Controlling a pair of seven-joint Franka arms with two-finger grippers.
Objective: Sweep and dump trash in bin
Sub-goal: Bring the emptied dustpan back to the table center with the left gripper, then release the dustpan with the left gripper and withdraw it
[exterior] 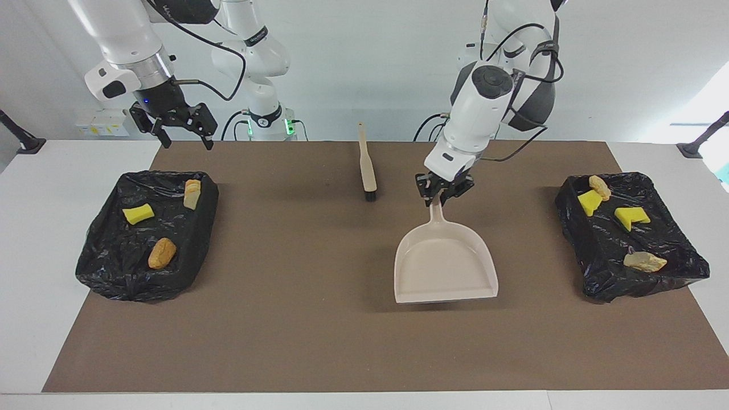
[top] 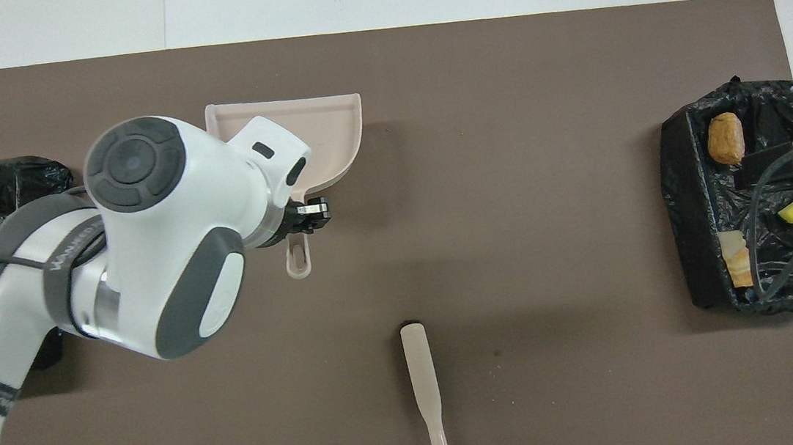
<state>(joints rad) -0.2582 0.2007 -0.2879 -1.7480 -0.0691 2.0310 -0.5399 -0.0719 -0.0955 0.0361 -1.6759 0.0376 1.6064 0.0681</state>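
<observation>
A plain white wall [exterior: 364, 68] runs along the table's edge, with bright daylight coming in at one corner. The white table [exterior: 34, 228] is covered across most of its top by a brown mat [exterior: 319, 319].

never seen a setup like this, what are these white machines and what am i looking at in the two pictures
These are two white robot arms at a table, each ending in a two-fingered end effector. One picture looks across the table at the robots; the other looks steeply down from above their end, so its sides are swapped.

The left end effector is shut on the handle of a beige dustpan over the middle of the brown mat; the pan looks empty. The right end effector waits, open and empty, above the mat's edge near one black-lined bin. A second bin sits at the left arm's end. Both hold the trash: yellow foam chunks and bread-roll toys. A brush lies on the mat, nearer the robots than the dustpan.
</observation>
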